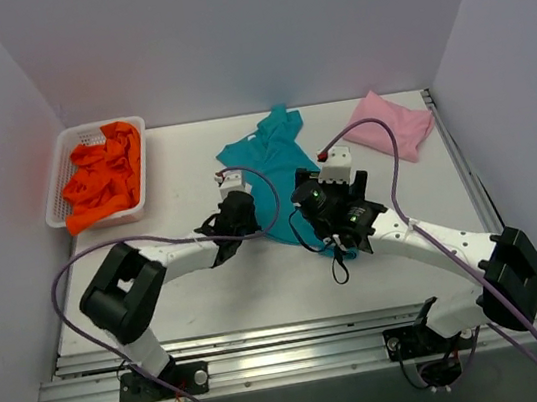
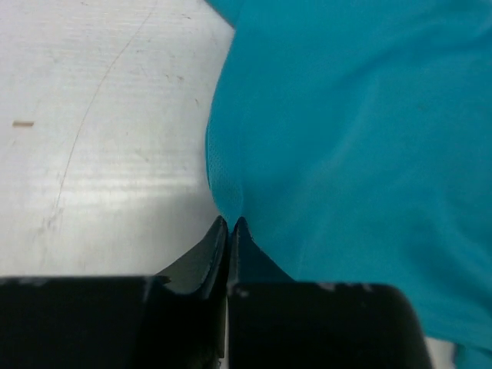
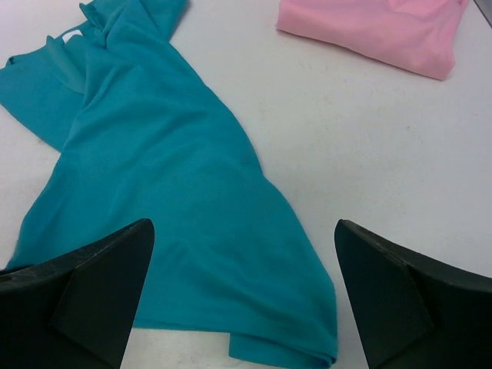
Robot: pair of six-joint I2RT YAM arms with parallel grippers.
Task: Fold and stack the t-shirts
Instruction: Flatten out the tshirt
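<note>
A teal t-shirt (image 1: 267, 156) lies spread and rumpled mid-table, running from the far centre toward my right arm. My left gripper (image 1: 237, 206) is at its left edge, shut on a pinch of the teal cloth (image 2: 346, 138), with the fingertips (image 2: 229, 224) closed together. My right gripper (image 1: 336, 213) hangs open above the shirt's near end. Its wrist view shows the teal hem (image 3: 284, 350) between the wide-apart jaws (image 3: 242, 231). A folded pink t-shirt (image 1: 393, 122) lies at the far right, also in the right wrist view (image 3: 384, 31). Orange t-shirts (image 1: 103, 175) fill the basket.
A white lattice basket (image 1: 53, 198) stands at the far left of the table. Purple cables loop over both arms. White walls close in the left, back and right sides. An aluminium rail runs along the near edge (image 1: 290, 344).
</note>
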